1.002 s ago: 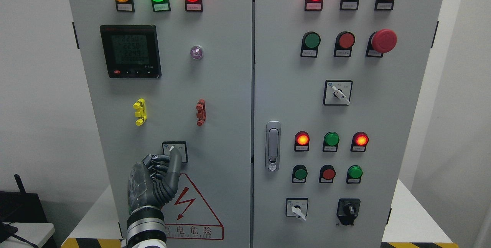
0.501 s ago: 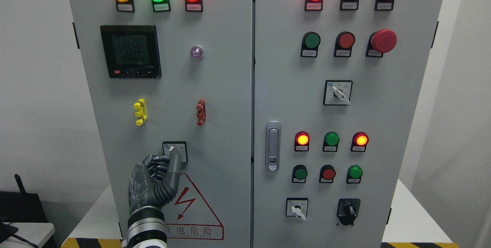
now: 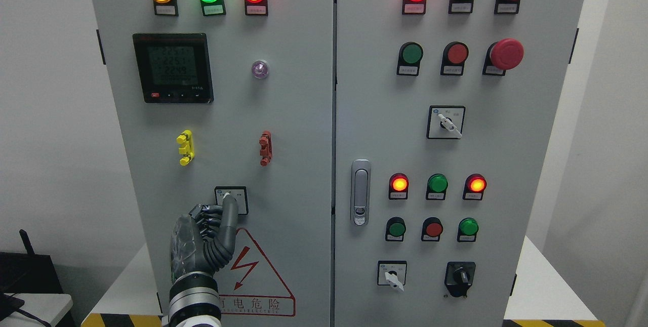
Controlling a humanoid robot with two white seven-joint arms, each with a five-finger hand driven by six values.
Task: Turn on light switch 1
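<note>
Already the left hand (image 3: 205,238), dark and metal-jointed, clasps the small white-knobbed rotary light switch (image 3: 231,199) low on the grey cabinet's left door (image 3: 298,165), thumb against its knob. Reaching looks finished; the turn itself seemingly remains.

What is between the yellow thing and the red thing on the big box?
Nothing: in the head view, only bare grey door panel lies between the yellow clip and the red clip.
</note>
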